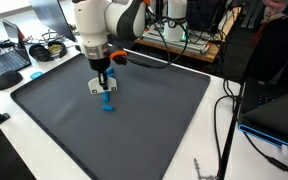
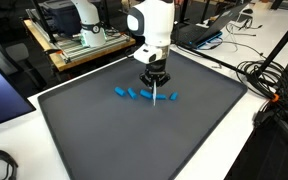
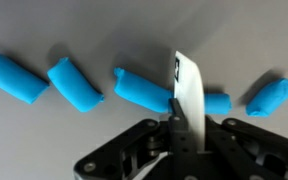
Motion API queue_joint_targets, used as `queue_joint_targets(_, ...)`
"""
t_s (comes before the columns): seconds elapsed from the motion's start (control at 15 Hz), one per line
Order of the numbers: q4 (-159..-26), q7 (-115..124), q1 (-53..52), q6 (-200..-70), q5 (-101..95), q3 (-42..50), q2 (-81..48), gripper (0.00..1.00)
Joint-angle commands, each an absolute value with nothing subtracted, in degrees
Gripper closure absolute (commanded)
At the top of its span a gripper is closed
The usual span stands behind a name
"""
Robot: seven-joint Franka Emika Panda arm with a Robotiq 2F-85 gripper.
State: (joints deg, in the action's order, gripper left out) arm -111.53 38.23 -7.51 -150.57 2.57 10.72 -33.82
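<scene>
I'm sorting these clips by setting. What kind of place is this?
Probably a lab or office workspace: a laptop, loose cables, and an equipment shelf behind the robot's grey mat.

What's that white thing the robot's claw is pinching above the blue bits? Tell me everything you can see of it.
The white plate is thin, flat and wide, plastic or card by its look, with a slanted tip and a small dark mark near it. The gripper is shut on one end; the other points down at the grey mat, crossing the row of blue pieces between two of them. Whether it touches them cannot be told.
</scene>
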Motion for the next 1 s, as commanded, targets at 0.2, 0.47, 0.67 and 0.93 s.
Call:
queue_joint_targets(0.2, -111.66, 37.63, -5.82, -152.26, 5.62, 9.08, -35.23, 0.99)
queue_joint_targets(0.47, -112.16, 36.18, -4.33, -153.24, 7.99, 7.16, -35.22, 0.99)
queue_joint_targets(0.67, -113.37, 35.99, -5.1, -154.61, 7.48, 6.69, -34.6, 0.99)
queue_joint_targets(0.93, -115.63, 34.0, -6.3, -155.82, 6.88, 6.06, -32.82, 0.99)
